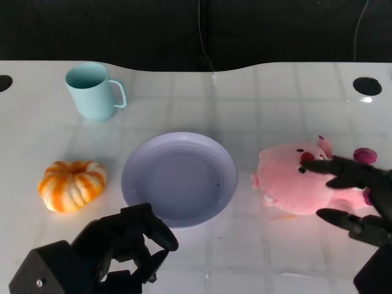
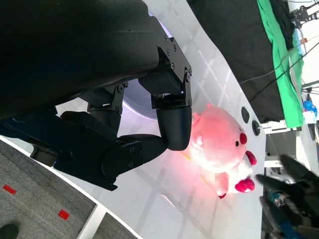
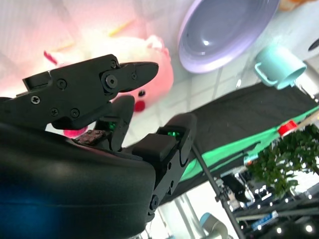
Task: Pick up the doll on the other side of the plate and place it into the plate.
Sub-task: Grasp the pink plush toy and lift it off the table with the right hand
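Your right robot hand (image 1: 352,196), fingers spread and empty, brackets the pink plush pig doll (image 1: 294,180) beside the lavender round plate (image 1: 179,179); left robot hand (image 1: 131,245) curled, empty.

- The round lavender plastic plate (image 1: 179,179) sits mid-table.
- The pink plush pig doll (image 1: 294,180) lies just right of the plate, apart from its rim.
- The orange-and-white striped toy pumpkin (image 1: 71,185) rests left of the plate.
- The pale teal handled mug (image 1: 92,90) stands upright, far left, behind the pumpkin.
- The black left hand (image 1: 125,248) is near, in front of the plate.
- The black right hand (image 1: 355,196) is at the doll's right side.
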Robot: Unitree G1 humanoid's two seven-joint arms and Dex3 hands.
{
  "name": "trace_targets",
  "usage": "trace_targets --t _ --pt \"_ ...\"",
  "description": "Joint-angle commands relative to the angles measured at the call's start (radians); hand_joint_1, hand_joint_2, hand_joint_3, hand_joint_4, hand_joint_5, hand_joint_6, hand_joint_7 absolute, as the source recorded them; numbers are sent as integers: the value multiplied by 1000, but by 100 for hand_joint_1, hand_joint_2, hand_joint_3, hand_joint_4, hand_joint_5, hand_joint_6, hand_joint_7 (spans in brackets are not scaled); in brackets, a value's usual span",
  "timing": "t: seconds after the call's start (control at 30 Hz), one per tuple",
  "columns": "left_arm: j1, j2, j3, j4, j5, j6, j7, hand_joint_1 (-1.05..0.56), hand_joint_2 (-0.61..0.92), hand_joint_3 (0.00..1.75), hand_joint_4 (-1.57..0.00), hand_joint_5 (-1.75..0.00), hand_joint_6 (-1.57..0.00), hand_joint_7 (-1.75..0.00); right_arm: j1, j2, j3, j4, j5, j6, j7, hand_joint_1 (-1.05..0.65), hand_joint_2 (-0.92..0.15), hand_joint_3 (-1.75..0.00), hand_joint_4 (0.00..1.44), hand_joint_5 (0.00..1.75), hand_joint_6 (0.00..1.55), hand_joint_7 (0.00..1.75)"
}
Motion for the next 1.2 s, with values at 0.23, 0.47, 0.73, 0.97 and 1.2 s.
trace_targets --t 0.23,0.47,0.73,0.97,1.2 --pt "2 17 7 -9 -2 -2 -7 -25 75 81 -61 -175 -65 -135 -25 -89 -32 -149 -144 192 125 -56 -91 -1 4 39 16 0" --pt "2 13 10 -22 -6 18 -3 -23 75 80 -64 -175 -65 -136 -102 -188 33 -154 -359 316 305 -68 -88 -1 0 37 11 1" --pt "2 15 9 -19 5 13 2 -25 75 80 -61 -175 -65 -135 -227 -231 130 42 -461 302 352 -73 -86 0 1 43 15 2" --pt "7 14 9 -25 14 14 9 -24 76 79 -61 -175 -66 -135 -352 -214 230 293 -486 265 302 -75 -90 -1 3 43 18 3" --pt "12 15 13 -29 10 13 3 -25 77 77 -61 -175 -65 -134 -492 -159 317 571 -475 262 251 -76 -92 -2 8 32 18 1"
